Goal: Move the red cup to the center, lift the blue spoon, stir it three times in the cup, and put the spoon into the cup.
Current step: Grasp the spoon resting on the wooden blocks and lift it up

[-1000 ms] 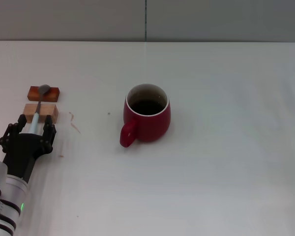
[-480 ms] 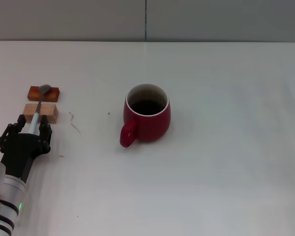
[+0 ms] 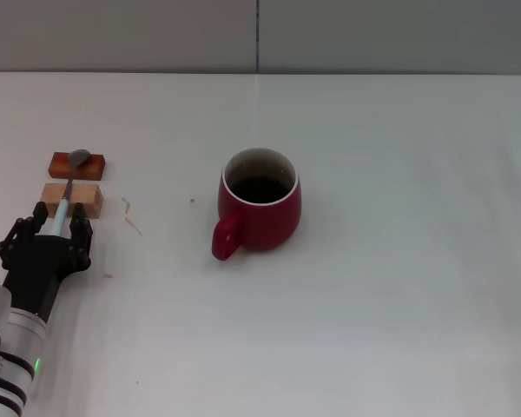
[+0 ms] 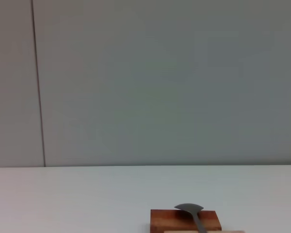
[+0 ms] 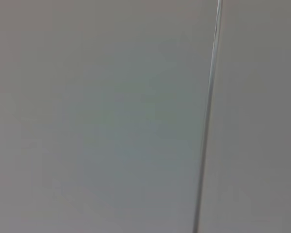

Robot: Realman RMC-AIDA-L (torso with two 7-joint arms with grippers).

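Left gripper was partly open around the blue spoon handle; the red cup stood mid-tabletop.

Dark-red cup with whitish rim and dark inside; spoon pale blue at handle, grey at bowl; one reddish-brown block, one tan block; black left gripper; white table.

Left end effector sits low, fingers partly open.
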